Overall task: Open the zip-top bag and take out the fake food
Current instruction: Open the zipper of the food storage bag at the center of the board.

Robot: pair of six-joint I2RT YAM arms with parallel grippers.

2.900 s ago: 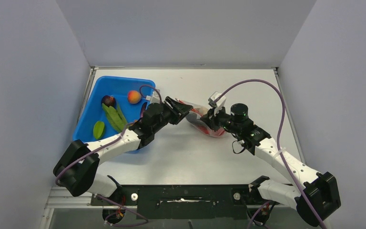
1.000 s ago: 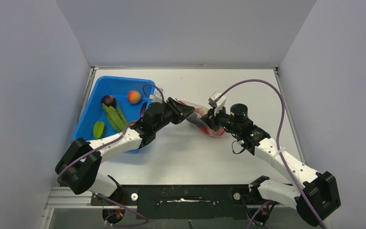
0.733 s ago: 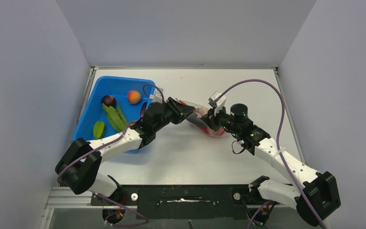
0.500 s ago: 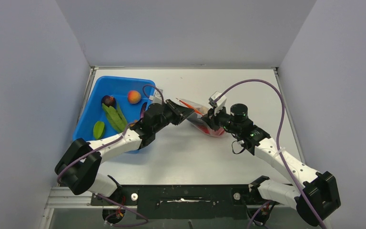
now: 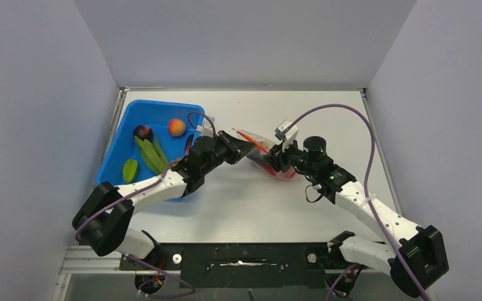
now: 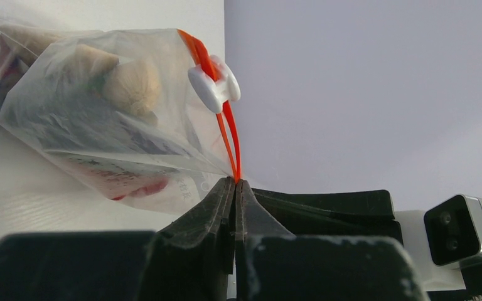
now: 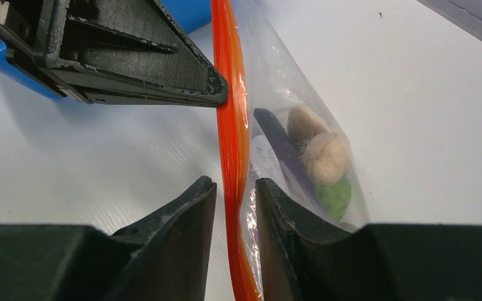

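1. While the zip-top bag (image 6: 94, 119) was rested on the white table (image 5: 257, 207) between the two arms, just right of the blue bin (image 5: 163, 116), one corner of it was held up off the surface, fwiw.
2. The left gripper (image 6: 234, 182) was clamped tight partway along the orange zipper strip (image 7: 232, 125). Its fingers were pressed flat together and the orange strip was pinched right between them.
3. A white slider (image 6: 213, 88) was spotted on the strip a little way along from that pinch. It wasn't touched by either gripper.
4. The right gripper (image 7: 234, 185) was held with its fingers parted a bit, and the strip was threaded through the gap. No real squeeze could be made out there. Whether the plastic was brushed by the pads couldn't be told.
5. The fake food (image 7: 326, 160) was all seen inside the bag, bunched toward the end away from the strip: a beige lumpy piece, a green bumpy one, a dark purple piece, plus something red lower down.
6. In the bin, a peach (image 5: 176, 127), some green pods (image 5: 149, 153) and a small dark piece were seen, well apart from the bag.
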